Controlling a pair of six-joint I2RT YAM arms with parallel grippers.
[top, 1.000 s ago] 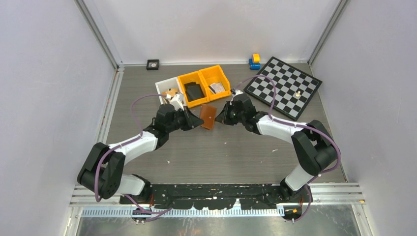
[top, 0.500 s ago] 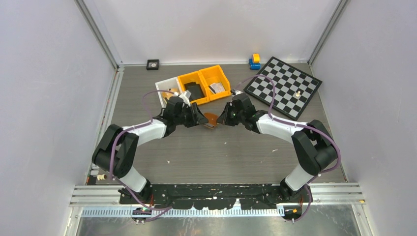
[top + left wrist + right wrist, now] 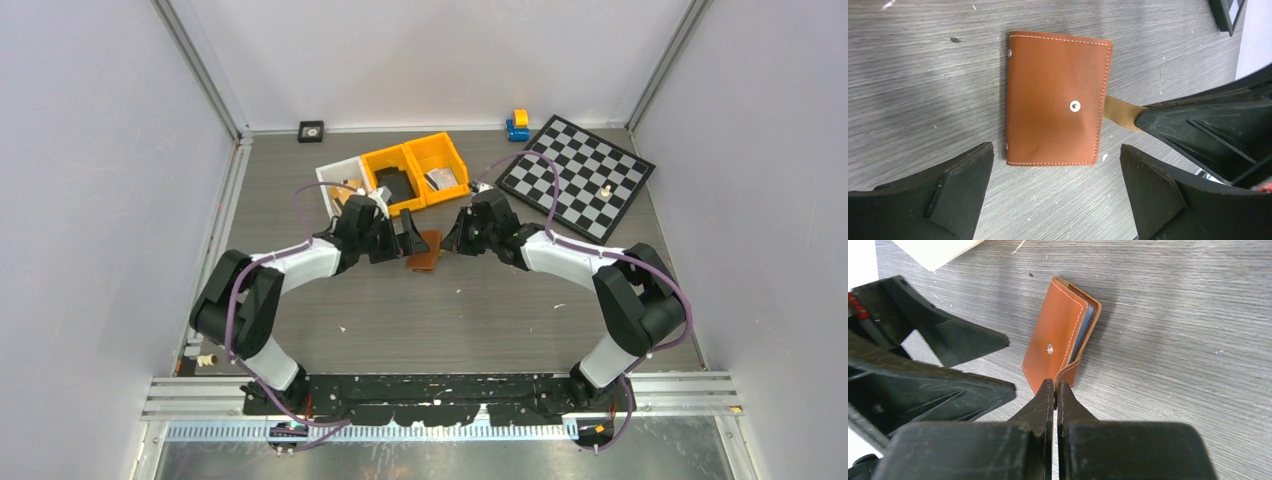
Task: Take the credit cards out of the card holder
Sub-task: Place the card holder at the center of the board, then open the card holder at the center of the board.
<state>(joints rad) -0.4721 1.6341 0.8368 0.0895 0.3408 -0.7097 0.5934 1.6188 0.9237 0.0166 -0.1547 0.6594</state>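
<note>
The card holder (image 3: 1055,97), reddish-brown leather with a small snap button, hangs above the table (image 3: 430,300) between my two grippers. It also shows from above as the card holder (image 3: 424,250). My left gripper (image 3: 1055,172) hangs just above its near edge, open wide with nothing between the fingers. My right gripper (image 3: 1055,386) is shut on the holder's tan strap (image 3: 1120,112) at its edge. A pale blue edge (image 3: 1089,322) shows between the holder's leaves. I cannot tell whether it is the credit cards; they are otherwise hidden.
Two orange bins (image 3: 440,152) and a white bin (image 3: 328,178) stand just behind the grippers, one orange bin holding a black wallet-like object (image 3: 393,186). A chessboard (image 3: 578,178) lies at the back right, with a small yellow and blue toy (image 3: 517,124) beside it.
My left gripper has gone from shut to wide open and its arm has swung in towards the holder. The holder hangs from the right gripper. The right gripper has stayed shut in place.
</note>
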